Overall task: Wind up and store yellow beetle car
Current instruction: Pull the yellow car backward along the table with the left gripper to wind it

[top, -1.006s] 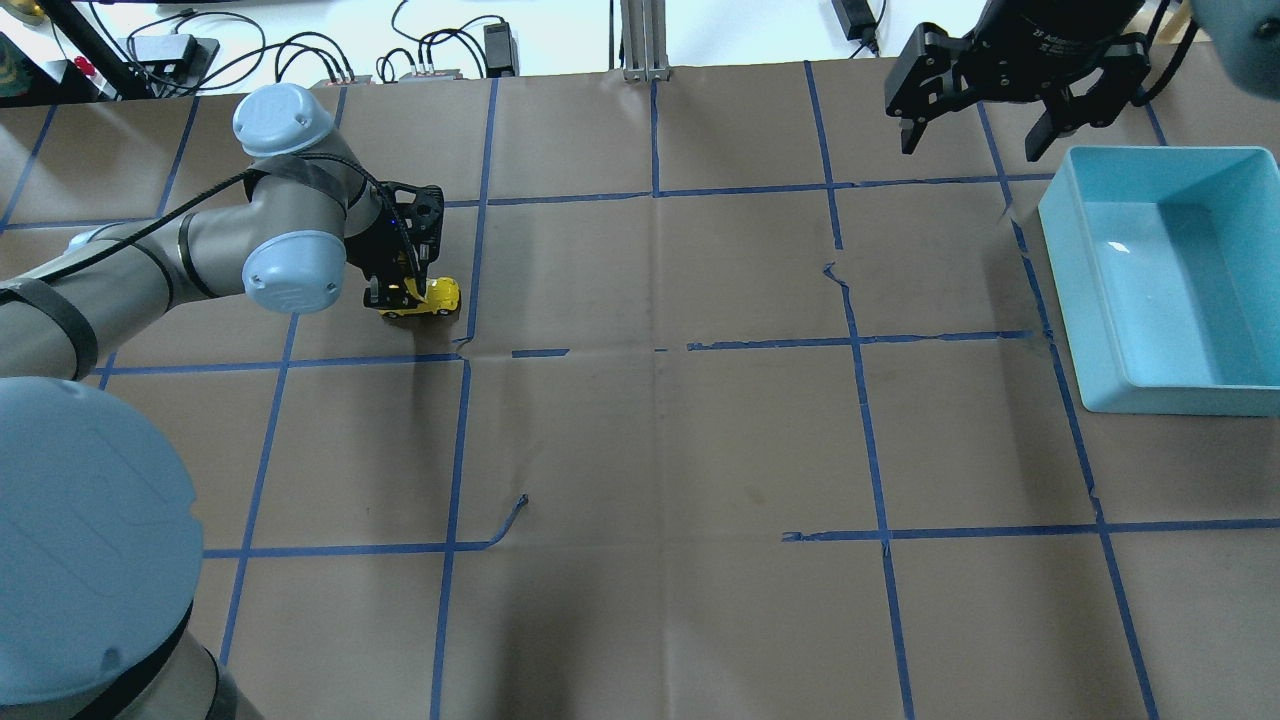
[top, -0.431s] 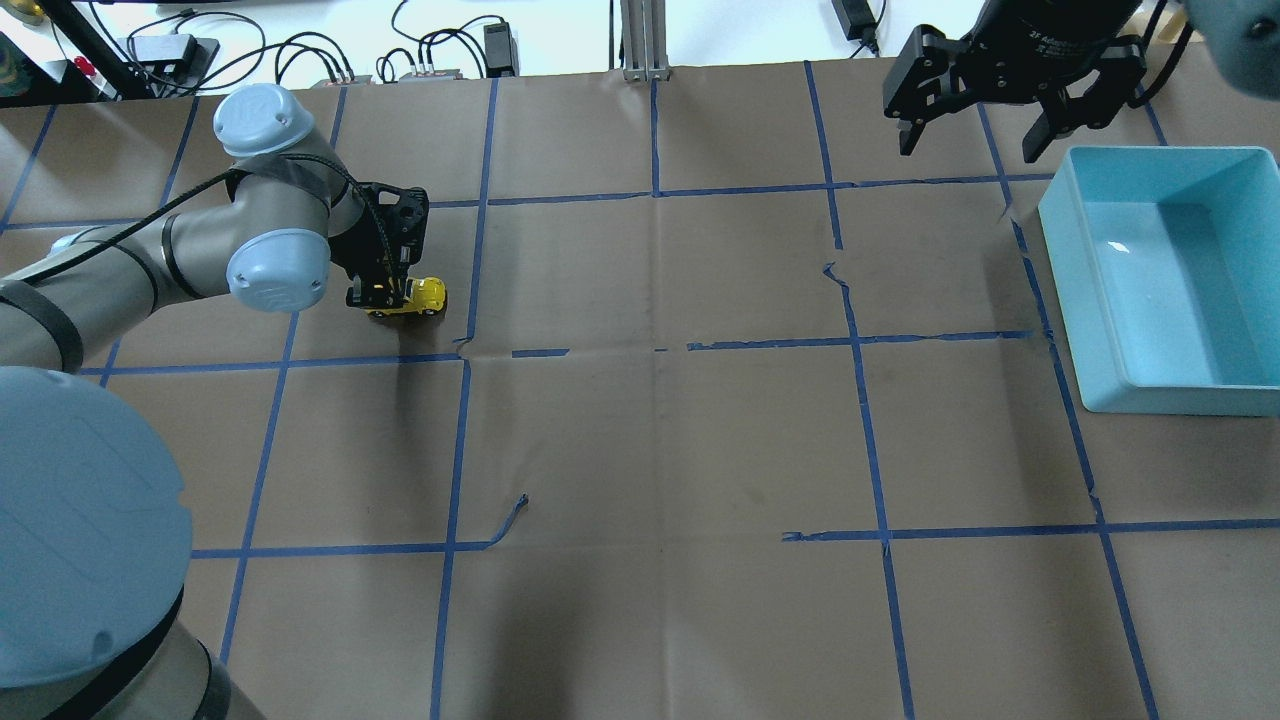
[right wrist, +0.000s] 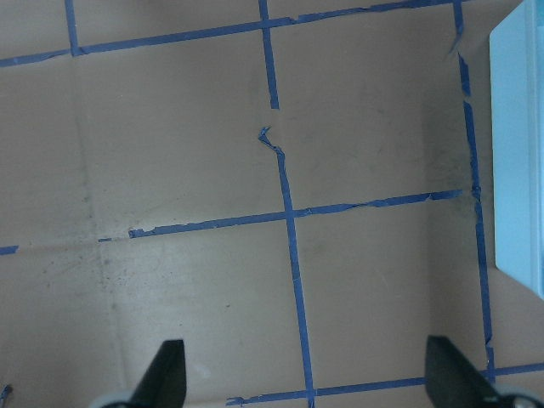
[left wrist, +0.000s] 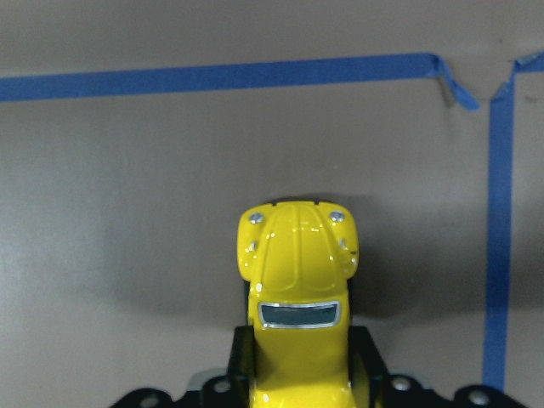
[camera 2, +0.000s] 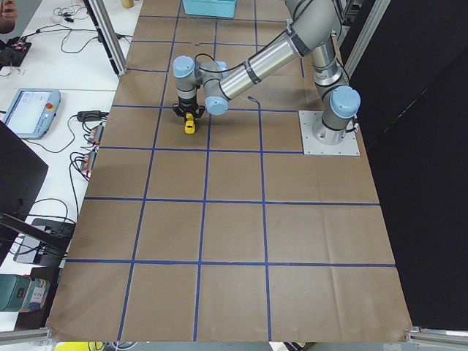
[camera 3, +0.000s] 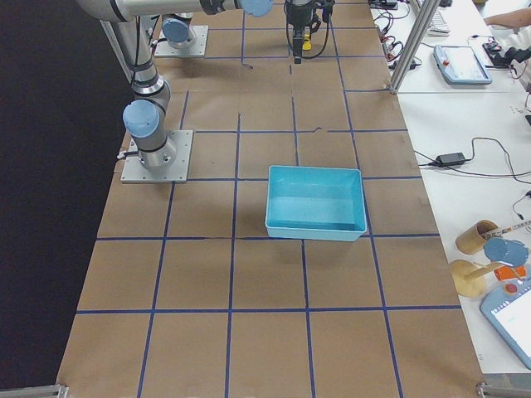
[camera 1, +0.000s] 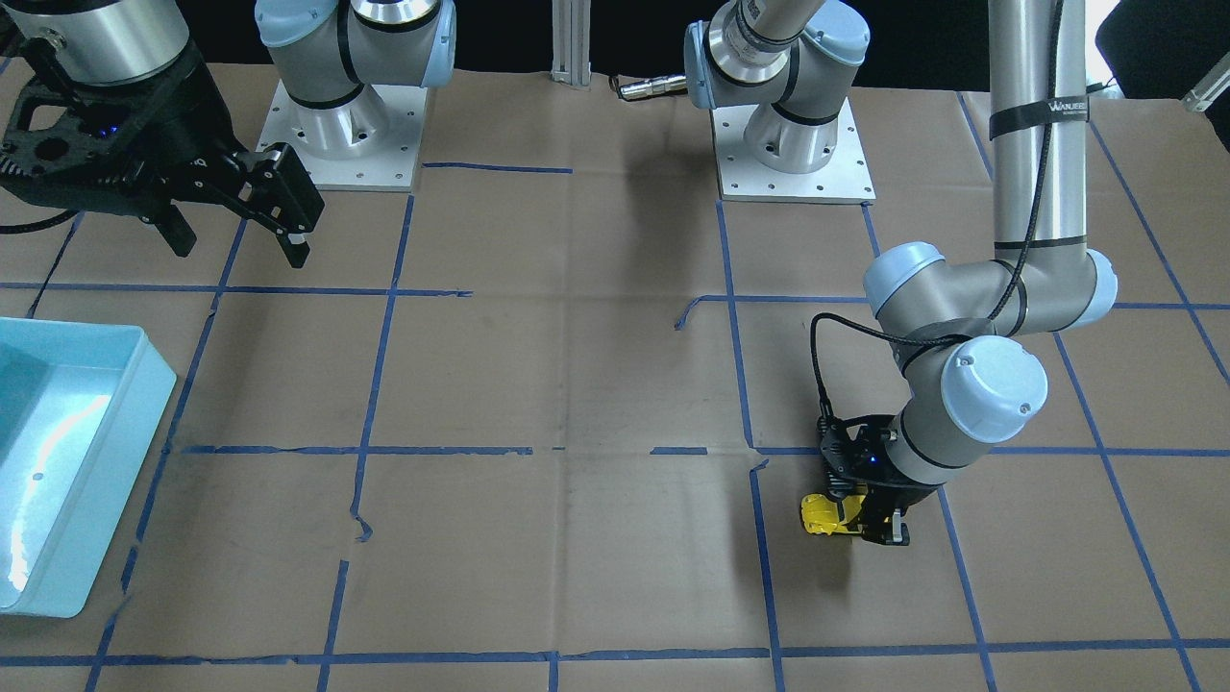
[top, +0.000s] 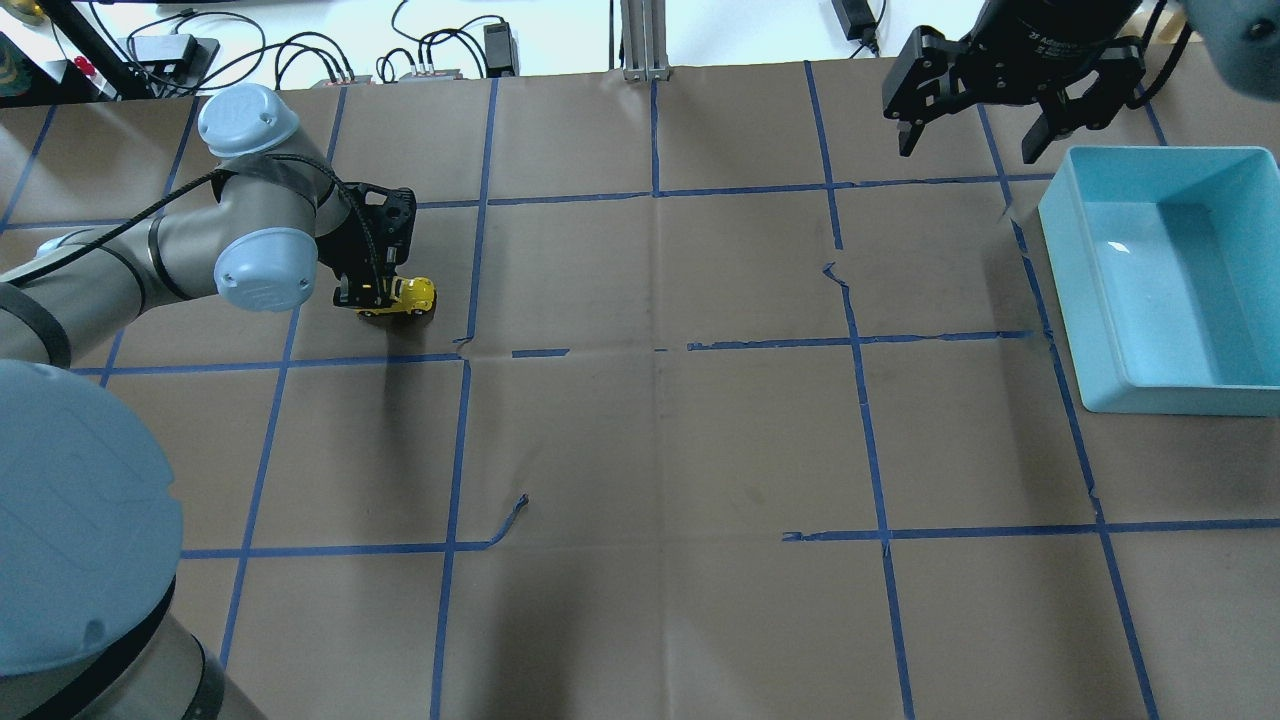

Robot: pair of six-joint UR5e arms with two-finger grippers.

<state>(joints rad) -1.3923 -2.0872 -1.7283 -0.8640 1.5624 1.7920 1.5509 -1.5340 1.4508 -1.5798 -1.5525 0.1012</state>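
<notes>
The yellow beetle car (top: 412, 295) stands on the brown table paper at the left. My left gripper (top: 372, 297) is shut on its rear half, wheels on the paper. It also shows in the front-facing view (camera 1: 828, 514), held by the left gripper (camera 1: 870, 524). In the left wrist view the car (left wrist: 297, 280) points away between the black fingers (left wrist: 367, 361). In the left side view the car (camera 2: 189, 125) is small. My right gripper (top: 965, 140) is open and empty, high over the far right, beside the blue bin (top: 1250, 385).
The light-blue bin (camera 1: 144, 384) is empty and sits on the table's right side; it also shows in the right side view (camera 3: 317, 230). Blue tape lines (top: 655, 345) grid the paper. Cables and power bricks (top: 420, 60) lie beyond the far edge.
My left gripper has dragged the yellow car backward to the left across the paper, still shut on it. The right arm has hardly moved.
</notes>
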